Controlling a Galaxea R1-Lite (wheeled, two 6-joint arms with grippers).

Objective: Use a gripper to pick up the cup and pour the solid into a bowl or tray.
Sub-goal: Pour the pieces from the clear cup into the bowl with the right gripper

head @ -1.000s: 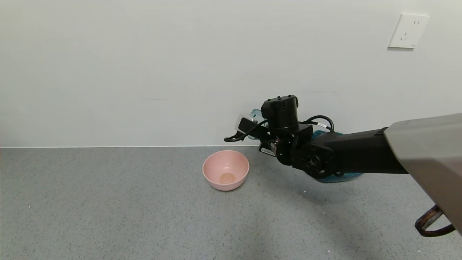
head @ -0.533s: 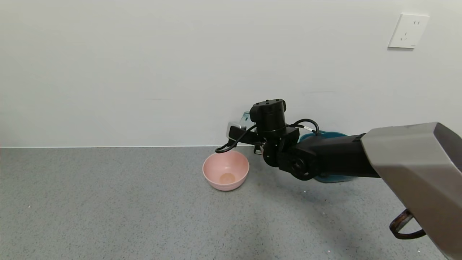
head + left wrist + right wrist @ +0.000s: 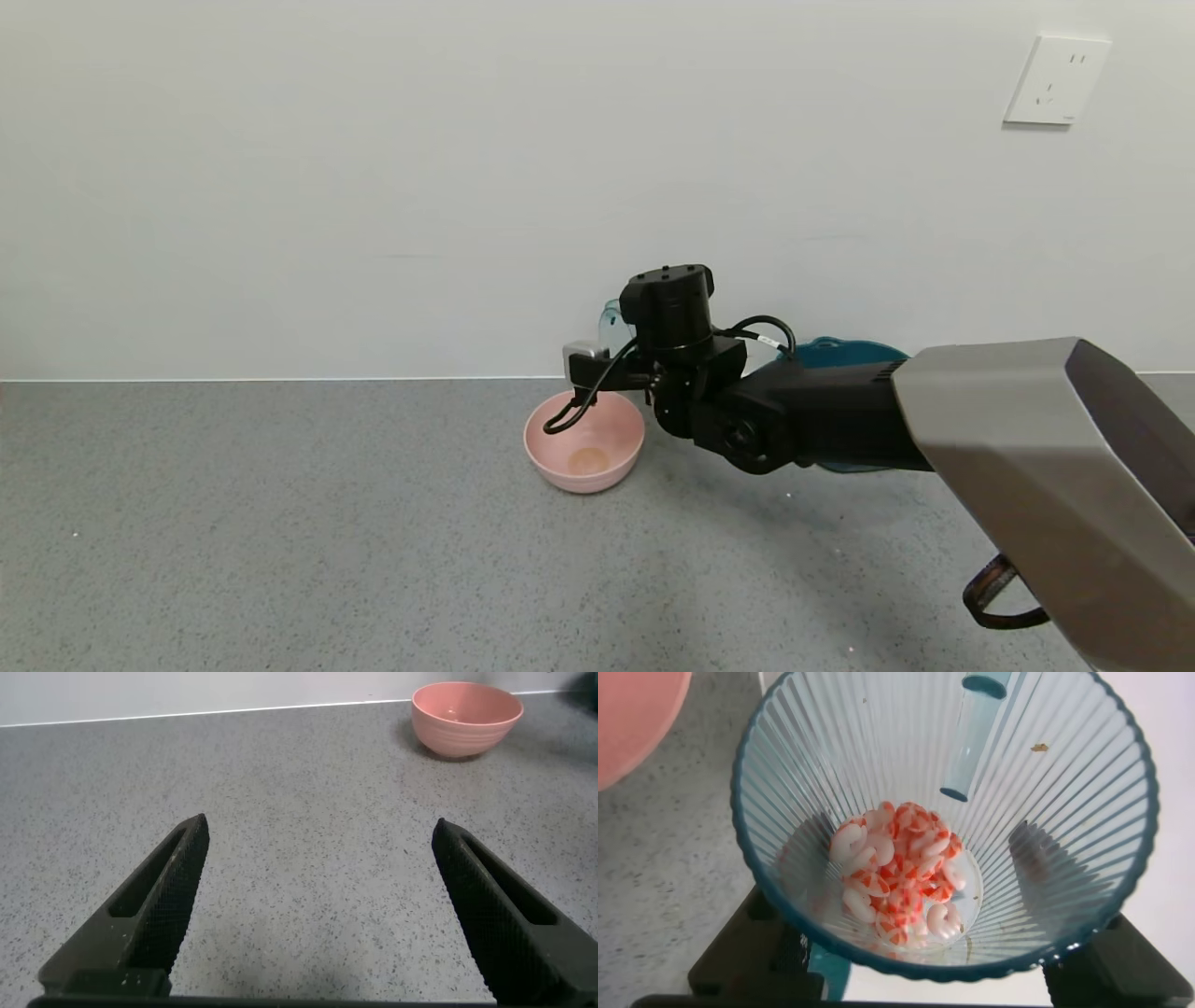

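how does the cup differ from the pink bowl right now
The cup is ribbed, translucent teal; the bowl is smooth, opaque pink. The cup is held in the air by the right gripper; the bowl sits on the counter. The cup holds the red-and-white solid; the bowl doesn't. Both are round and open-topped.

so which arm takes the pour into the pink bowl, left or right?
Right. The right gripper already holds the cup with the solid inside, just behind the bowl. The left gripper is open, empty and far from it.
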